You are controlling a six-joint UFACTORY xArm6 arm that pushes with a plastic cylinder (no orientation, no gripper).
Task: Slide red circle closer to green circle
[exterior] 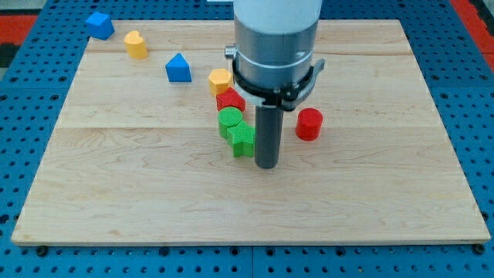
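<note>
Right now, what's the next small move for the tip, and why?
Probably swing my tip around to the view's right of the red circle. It now sits between that block and the green circle, so pushing from there would drive red away.

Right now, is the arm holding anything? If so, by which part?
Nothing is held; the rod cannot grip. My tip rests on the board, just right of the green star-like block, with the red circle further right, untouched.

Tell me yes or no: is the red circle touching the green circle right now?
No: the red circle sits apart at the view's right, with my tip between it and the green circle.
</note>
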